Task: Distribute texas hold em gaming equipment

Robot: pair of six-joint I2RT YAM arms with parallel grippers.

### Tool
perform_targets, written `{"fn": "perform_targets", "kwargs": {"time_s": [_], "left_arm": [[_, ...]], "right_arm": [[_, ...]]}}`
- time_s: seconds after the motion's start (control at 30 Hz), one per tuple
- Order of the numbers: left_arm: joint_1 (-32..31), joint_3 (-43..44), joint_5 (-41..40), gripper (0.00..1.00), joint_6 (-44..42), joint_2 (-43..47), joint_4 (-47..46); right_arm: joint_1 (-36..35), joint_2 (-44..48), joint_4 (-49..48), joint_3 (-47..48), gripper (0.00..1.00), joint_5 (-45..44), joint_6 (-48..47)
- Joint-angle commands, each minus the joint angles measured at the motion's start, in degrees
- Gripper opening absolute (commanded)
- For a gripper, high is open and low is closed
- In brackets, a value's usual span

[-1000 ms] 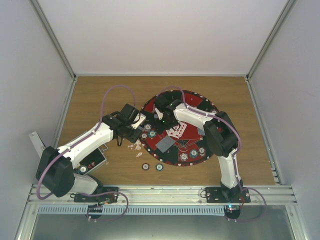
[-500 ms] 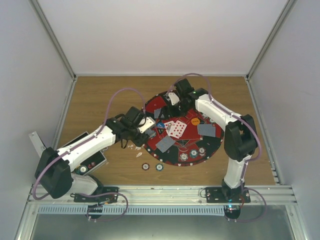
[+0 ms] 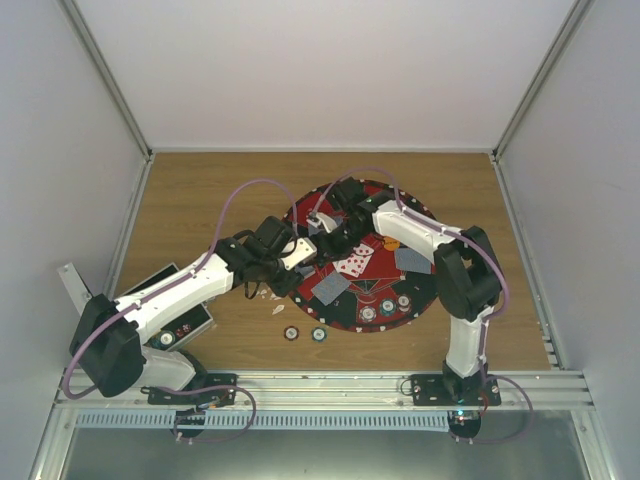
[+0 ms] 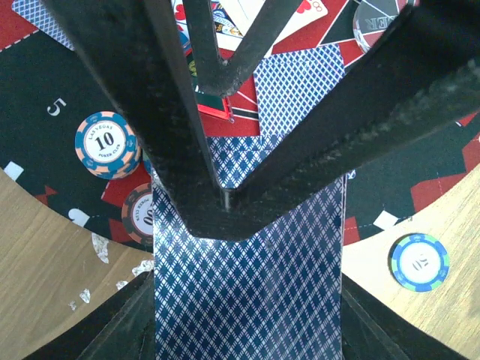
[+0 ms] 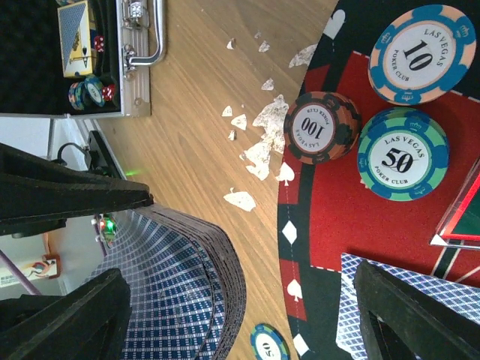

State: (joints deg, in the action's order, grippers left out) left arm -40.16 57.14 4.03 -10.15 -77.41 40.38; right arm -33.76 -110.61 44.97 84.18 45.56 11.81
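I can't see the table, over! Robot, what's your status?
Left gripper shut on deck. Right gripper open, beside deck, over mat edge. Chips on mat just below.

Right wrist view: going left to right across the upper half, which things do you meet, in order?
First the black case, white scraps, brown 100 chip, blue-and-peach 10 chip. The green 50 chip overlaps both chips sideways, so it is omitted.

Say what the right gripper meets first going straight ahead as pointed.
Probably the card deck held in the left gripper, ahead of the right gripper, whose jaws stand open; depth is unclear.
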Motion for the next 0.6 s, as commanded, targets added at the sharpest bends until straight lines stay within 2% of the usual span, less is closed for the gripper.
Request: {"fn": "perform_targets", "kwargs": {"time_s": [0.0, 0.3, 0.4, 0.57], "left_arm": [[-0.53, -0.11, 0.44, 0.56, -0.92, 1.48, -3.02], [-0.62, 0.07, 0.22, 0.56, -0.97, 1.86, -3.03], [-0.62, 0.17, 0.09, 0.55, -0.99, 1.74, -3.08], [-0.62, 0.16, -0.01, 0.55, -0.97, 1.79, -2.98]], "right_arm": [[-0.16, -1.73, 0.11, -0.1, 0.82, 1.4, -1.08], [-1.13, -2.85, 2.01, 0.3, 0.71, -3.99, -1.82], [-1.05, -2.6, 2.0, 0.37, 0.64, -6.34, -1.08], [0.0, -2.0, 1.18, 0.52, 0.55, -5.47, 0.07]]}}
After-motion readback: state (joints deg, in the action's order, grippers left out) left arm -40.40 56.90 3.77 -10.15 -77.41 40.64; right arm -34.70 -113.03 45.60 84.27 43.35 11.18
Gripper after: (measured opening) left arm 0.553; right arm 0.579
